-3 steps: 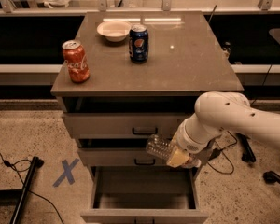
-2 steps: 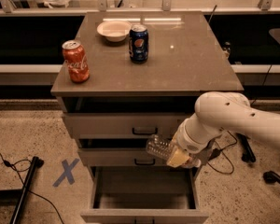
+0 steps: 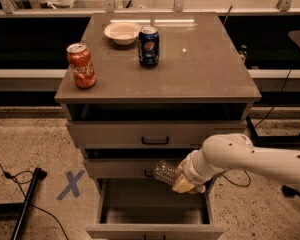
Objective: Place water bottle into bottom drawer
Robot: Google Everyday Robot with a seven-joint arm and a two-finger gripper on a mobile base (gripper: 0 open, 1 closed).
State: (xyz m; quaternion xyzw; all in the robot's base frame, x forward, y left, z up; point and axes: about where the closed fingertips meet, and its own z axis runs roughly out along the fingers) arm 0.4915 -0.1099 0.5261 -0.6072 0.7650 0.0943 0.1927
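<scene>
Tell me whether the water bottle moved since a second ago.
Yes. Held in the gripper, the water bottle dropped lower against the middle drawer's handle, toward the open bottom drawer.

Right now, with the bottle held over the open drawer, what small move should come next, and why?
Probably lower it a little. The gripper, jaws closed on the water bottle, hangs above the open bottom drawer, near its back right, so releasing here would drop the bottle.

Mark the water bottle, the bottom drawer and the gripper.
water bottle (image 3: 165,172): camera view, clear body left of the gripper.
bottom drawer (image 3: 150,231): camera view, front wall.
gripper (image 3: 184,185): camera view, between fingertips, above the open drawer, holding the bottle.
</scene>
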